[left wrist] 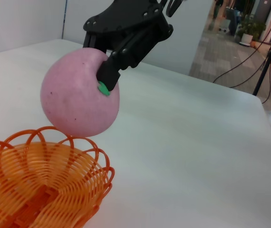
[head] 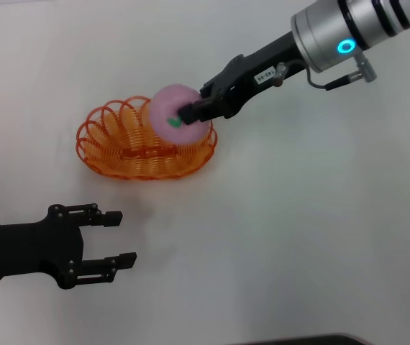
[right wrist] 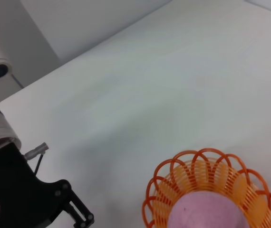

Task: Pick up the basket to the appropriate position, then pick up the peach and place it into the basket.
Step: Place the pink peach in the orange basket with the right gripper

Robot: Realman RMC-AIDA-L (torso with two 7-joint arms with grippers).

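Observation:
The orange wire basket [head: 119, 140] sits on the white table, left of centre in the head view. Above its right half hangs the pink peach [head: 170, 115], with my right gripper [head: 190, 106] shut on it from the right. In the left wrist view the peach [left wrist: 76, 95] floats just over the basket's scalloped rim [left wrist: 54, 142], held by the right gripper [left wrist: 108, 66]. The right wrist view looks down on the peach [right wrist: 204, 211] inside the ring of the basket [right wrist: 169, 173]. My left gripper [head: 119, 237] rests open near the table's front left, apart from the basket.
The white table [head: 313, 230] stretches bare to the right and front of the basket. Beyond the table's far edge in the left wrist view lies a floor with cables and stands [left wrist: 264, 52].

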